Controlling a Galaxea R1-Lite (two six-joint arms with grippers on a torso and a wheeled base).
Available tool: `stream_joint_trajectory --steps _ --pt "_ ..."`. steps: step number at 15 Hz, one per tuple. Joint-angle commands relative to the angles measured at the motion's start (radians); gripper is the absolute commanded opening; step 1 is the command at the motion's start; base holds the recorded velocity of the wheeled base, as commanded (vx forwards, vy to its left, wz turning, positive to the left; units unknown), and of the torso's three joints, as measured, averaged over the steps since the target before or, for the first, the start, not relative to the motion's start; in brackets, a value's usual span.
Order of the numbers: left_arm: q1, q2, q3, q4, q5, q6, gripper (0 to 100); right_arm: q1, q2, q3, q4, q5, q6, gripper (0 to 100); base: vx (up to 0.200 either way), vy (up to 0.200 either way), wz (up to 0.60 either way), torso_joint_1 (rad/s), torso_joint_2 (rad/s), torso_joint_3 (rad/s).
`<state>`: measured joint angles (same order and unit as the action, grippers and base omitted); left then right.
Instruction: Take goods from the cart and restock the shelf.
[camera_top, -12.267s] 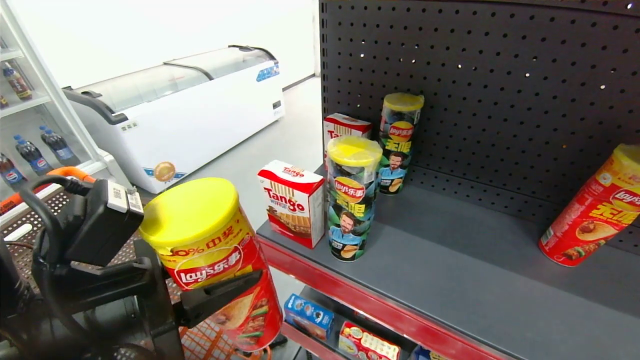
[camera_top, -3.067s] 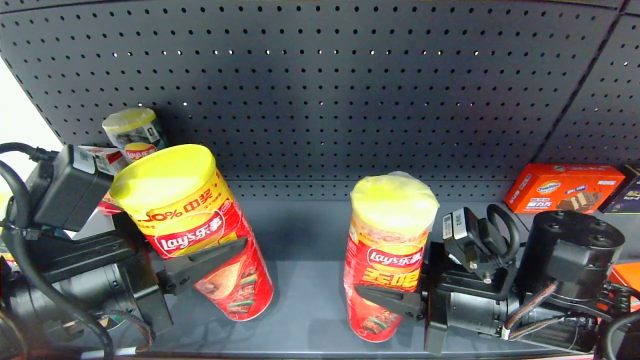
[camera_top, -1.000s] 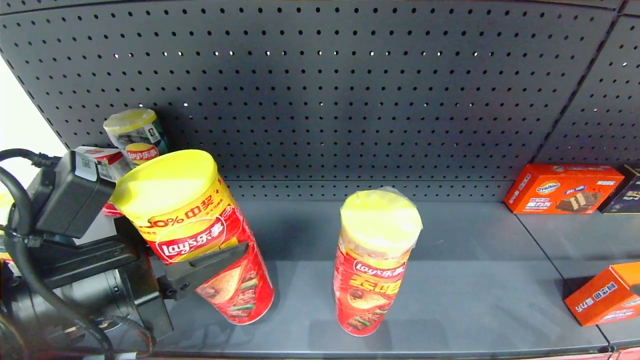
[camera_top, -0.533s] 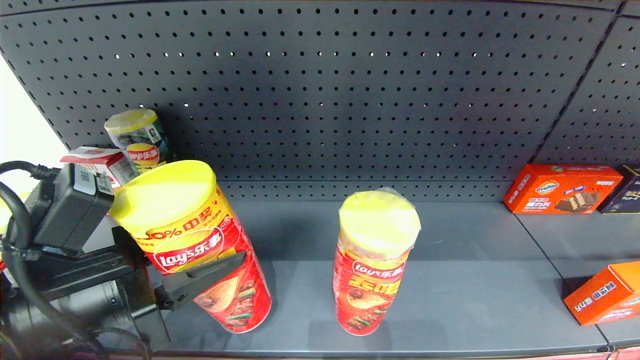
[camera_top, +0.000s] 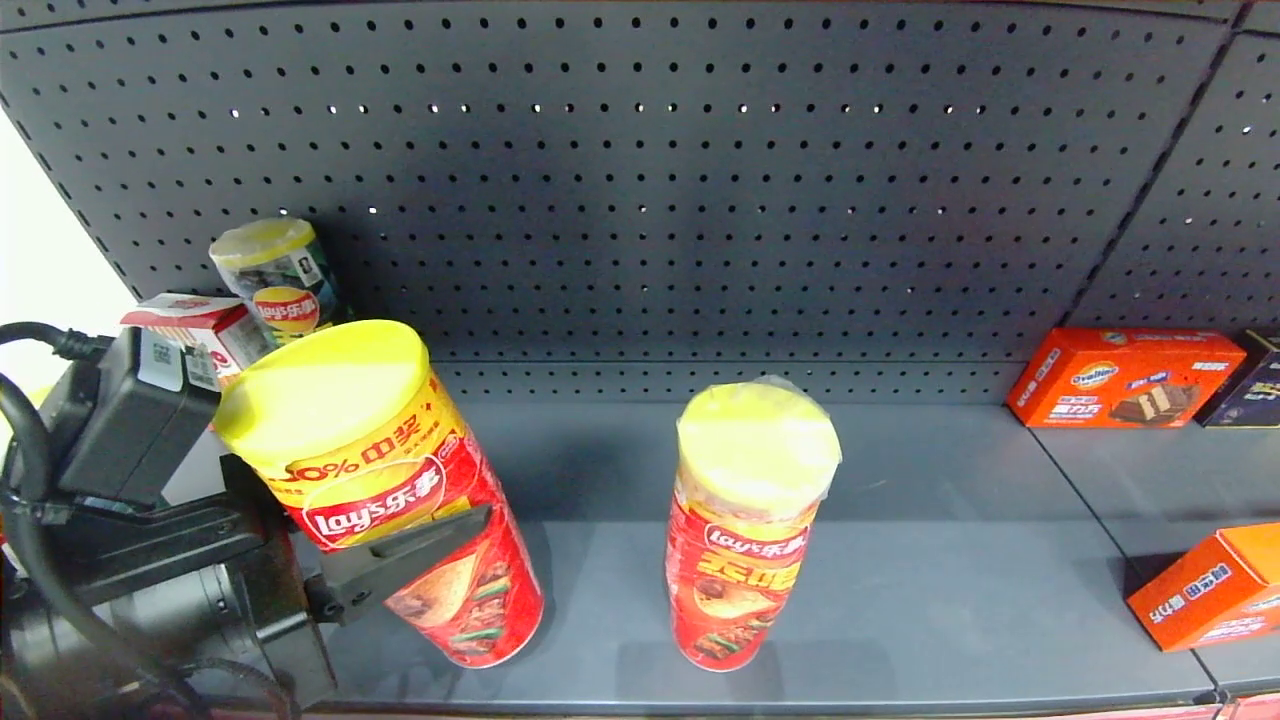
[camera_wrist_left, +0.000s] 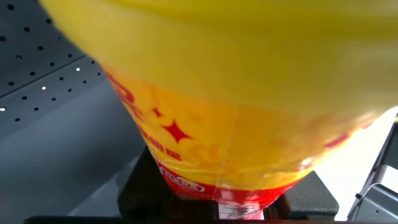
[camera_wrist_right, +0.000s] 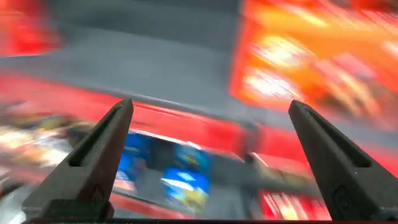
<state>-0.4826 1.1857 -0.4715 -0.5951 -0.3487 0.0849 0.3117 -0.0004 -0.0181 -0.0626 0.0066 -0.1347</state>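
Observation:
My left gripper (camera_top: 410, 520) is shut on a red chip can (camera_top: 400, 490) with a yellow lid. The can is tilted, with its base low over the front left of the grey shelf (camera_top: 930, 580); I cannot tell whether it touches. Up close, the left wrist view shows the same red chip can (camera_wrist_left: 217, 124). A second red chip can (camera_top: 748, 530) stands upright mid-shelf, free of any gripper. My right gripper (camera_wrist_right: 210, 106) is open and holds nothing, in front of the red shelf edge (camera_wrist_right: 186, 124).
A green chip can (camera_top: 272, 278) and a red-and-white wafer box (camera_top: 195, 318) stand at the back left. An orange box and a dark box sit back right and another orange box (camera_top: 1205, 600) lies front right. The black pegboard (camera_top: 640, 180) closes the back. Bare shelf lies between the cans and the boxes.
Over twelve seconds the head view swung from the cart side to the shelf front. The right gripper let go of the second can and withdrew. In the last second the held can sank slightly.

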Motion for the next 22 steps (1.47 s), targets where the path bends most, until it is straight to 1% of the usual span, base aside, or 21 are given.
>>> stream_joint_trajectory --steps 1,2,3,4,5,9,10,11,12,13,14,17,22 --pt "-0.002 0.000 -0.001 0.000 -0.003 -0.001 0 0.001 0.000 0.018 -0.006 0.050 -0.005 100 0.000 0.000 0.00 0.000 0.00 0.000" --pt "-0.004 0.000 0.001 0.000 -0.009 0.001 0 -0.008 0.000 0.018 0.013 0.061 0.044 100 0.000 0.000 0.00 0.000 0.00 0.000" --pt "-0.005 0.002 -0.001 0.000 -0.013 -0.001 0 -0.014 0.000 0.018 0.067 -0.025 0.150 100 0.000 0.000 0.00 0.000 0.00 0.000" --pt "-0.005 0.000 -0.001 -0.002 -0.013 0.001 0 -0.016 0.000 0.017 0.072 -0.045 0.156 100 0.000 0.000 0.00 0.000 0.00 0.000" --pt "-0.005 0.000 -0.004 0.000 -0.013 0.001 0 -0.017 0.000 0.015 0.072 -0.043 0.116 100 0.000 0.000 0.00 0.000 0.00 0.000" --pt "-0.005 -0.002 -0.001 0.000 -0.015 0.001 0 -0.042 0.069 0.017 0.070 -0.045 0.118 100 0.000 0.000 0.00 0.000 0.00 0.000" --pt "-0.005 -0.002 -0.001 0.000 -0.015 0.001 0 -0.175 0.129 0.017 0.070 -0.045 0.116 100 0.000 0.000 0.00 0.000 0.00 0.000" --pt "-0.005 -0.002 -0.001 0.000 -0.015 0.001 0 -0.272 0.128 0.017 0.069 -0.045 0.116 100 0.000 0.000 0.00 0.000 0.00 0.000" --pt "-0.005 -0.002 -0.001 0.000 -0.015 0.001 0 -0.327 0.112 0.018 0.069 -0.042 0.116 100 0.000 0.000 0.00 0.000 0.00 0.000" --pt "-0.005 -0.002 -0.001 0.000 -0.015 0.001 0 -0.341 0.043 0.018 0.069 -0.039 0.118 100 0.000 0.000 0.00 0.000 0.00 0.000" --pt "-0.005 -0.002 -0.001 -0.002 -0.015 0.003 0 -0.330 0.007 0.018 0.066 -0.036 0.116 100 0.000 0.000 0.00 0.000 0.00 0.000" --pt "-0.025 -0.002 -0.001 0.000 -0.015 0.003 0 -0.326 0.000 0.018 0.064 -0.036 0.119 100 0.000 0.000 0.00 0.000 0.00 0.000" --pt "-0.025 -0.020 -0.012 0.008 -0.012 0.001 0 -0.326 0.000 0.018 0.064 -0.036 0.119 100 0.000 0.000 0.00 0.000 0.00 0.000"
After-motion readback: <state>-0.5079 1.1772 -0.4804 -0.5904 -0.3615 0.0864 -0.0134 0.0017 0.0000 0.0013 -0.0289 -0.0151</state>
